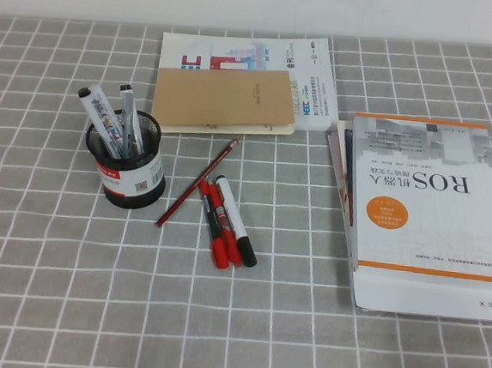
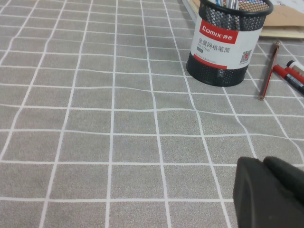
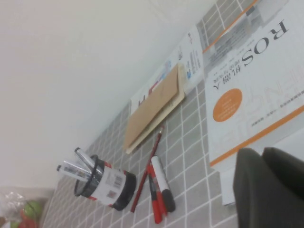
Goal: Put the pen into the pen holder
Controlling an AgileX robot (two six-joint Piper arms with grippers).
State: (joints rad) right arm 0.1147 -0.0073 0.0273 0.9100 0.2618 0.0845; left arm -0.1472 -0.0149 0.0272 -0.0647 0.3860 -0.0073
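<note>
Pen (image 1: 235, 218) lay untouched beside pen holder (image 1: 126, 164); nothing done. Left tool (image 2: 270, 192) and right tool (image 3: 268, 187) parked low, both fully shut.

Left gripper (image 2: 270, 192): matte black, blocky rounded moulding, split by a seam. Right gripper (image 3: 268, 187): dark grey-black, two rounded lobes. No markings seen.
</note>
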